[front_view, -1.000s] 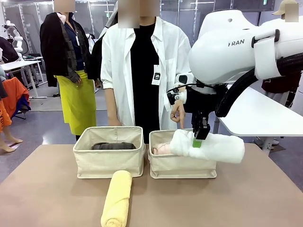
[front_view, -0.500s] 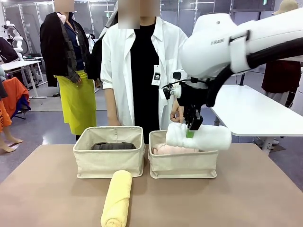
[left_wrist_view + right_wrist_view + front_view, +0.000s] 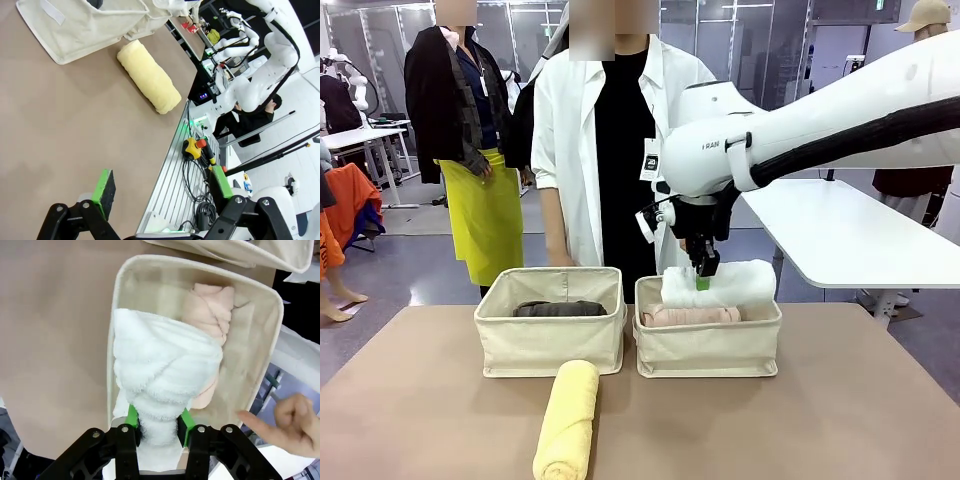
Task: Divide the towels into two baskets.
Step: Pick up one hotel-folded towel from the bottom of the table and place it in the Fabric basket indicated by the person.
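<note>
Left of the table's [image 3: 850, 420] centre, toward the far edge: left basket [image 3: 550, 335] holds 1 roll, the dark grey towel [image 3: 560, 308], lying along the basket's long side.

Yellow towel [image 3: 567, 420] is loose on the table by the near edge, just in front of that basket. Its long axis runs roughly near edge to far edge, so about crosswise to the basket's long side.

Left end effector [image 3: 162, 189] is released, jaws wide and empty, hanging over the table's near edge. In its wrist view the yellow towel [image 3: 149, 76] lies ahead of the fingers and well apart. My read: the left arm is the nearer one for that roll, and it'll need a turn to go in lengthwise.

Right of centre: right basket [image 3: 708, 345] already has the pink towel [image 3: 690, 316] inside, lying lengthwise.

Right end effector [image 3: 703, 278] is clenched on the white towel [image 3: 725, 283], pads pinching it left of the roll's middle. The roll hangs straight above the basket's opening, long axis parallel to the basket's long side and to the pink roll, low over it. Can't tell if the 2 touch. The wrist view shows white half over pink, shifted to 1 side.

Person's hand [image 3: 290, 421] is just outside the basket wall, finger out, apart from the towel.

Judgement: alignment looks fine, so what's left here is a short drop and release.
</note>
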`<state>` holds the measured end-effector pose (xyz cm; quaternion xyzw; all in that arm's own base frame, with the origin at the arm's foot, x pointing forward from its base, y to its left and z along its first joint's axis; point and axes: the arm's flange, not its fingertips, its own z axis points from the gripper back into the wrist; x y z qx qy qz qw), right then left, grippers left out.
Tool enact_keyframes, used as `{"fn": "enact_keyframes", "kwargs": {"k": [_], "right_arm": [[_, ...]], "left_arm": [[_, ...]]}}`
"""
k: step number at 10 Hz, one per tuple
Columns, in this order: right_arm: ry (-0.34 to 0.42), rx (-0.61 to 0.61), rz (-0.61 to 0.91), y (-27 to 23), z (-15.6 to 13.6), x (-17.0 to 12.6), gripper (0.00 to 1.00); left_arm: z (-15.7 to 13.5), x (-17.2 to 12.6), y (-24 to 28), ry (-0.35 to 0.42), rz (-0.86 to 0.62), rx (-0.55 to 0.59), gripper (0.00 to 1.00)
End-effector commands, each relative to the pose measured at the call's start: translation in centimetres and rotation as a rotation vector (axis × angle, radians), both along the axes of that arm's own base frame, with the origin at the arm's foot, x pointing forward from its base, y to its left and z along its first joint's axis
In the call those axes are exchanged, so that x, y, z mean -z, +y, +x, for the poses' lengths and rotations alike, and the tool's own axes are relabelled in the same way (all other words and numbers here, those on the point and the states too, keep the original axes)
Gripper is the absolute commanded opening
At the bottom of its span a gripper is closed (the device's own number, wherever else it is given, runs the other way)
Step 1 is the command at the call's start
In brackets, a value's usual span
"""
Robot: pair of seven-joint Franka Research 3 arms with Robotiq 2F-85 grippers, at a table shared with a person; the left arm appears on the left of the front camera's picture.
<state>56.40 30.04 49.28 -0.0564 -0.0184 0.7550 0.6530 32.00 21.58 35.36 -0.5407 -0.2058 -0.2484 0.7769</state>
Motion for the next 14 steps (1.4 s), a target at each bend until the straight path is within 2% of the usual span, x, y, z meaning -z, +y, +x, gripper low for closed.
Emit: {"fn": "enact_keyframes", "kwargs": {"k": [1, 3, 5, 6, 7, 8, 10, 14], "right_arm": [[-0.011, 0.048, -0.017, 0.8, 0.8, -0.1, 0.32], [-0.006, 0.04, -0.017, 1.2, 2.0, 1.4, 0.32], [-0.002, 0.053, -0.017, 1.1, 2.0, 1.5, 0.32], [0.001, 0.047, -0.012, 1.1, 1.9, 1.5, 0.52], [0.002, 0.047, -0.015, 1.3, 1.9, 1.6, 0.6], [0.002, 0.049, -0.013, 1.4, 1.9, 1.7, 0.81], [0.007, 0.055, -0.02, 1.4, 2.0, 1.8, 1.0], [0.006, 0.093, -0.026, 1.2, 1.9, 2.0, 1.0]], "left_arm": [[-0.5, -0.3, 0.0, -0.001, -0.001, -0.004, 0.96], [-0.5, -0.3, 0.0, -0.001, -0.001, -0.004, 0.96], [-0.5, -0.3, 0.0, -0.001, -0.001, -0.004, 0.96], [-0.5, -0.3, 0.0, -0.001, -0.001, -0.004, 0.96], [-0.5, -0.3, 0.0, -0.001, -0.001, -0.004, 0.96], [-0.5, -0.3, 0.0, -0.001, -0.001, -0.004, 0.96], [-0.5, -0.3, 0.0, -0.001, -0.001, -0.004, 0.96], [-0.5, -0.3, 0.0, -0.001, -0.001, -0.004, 0.96]]}}
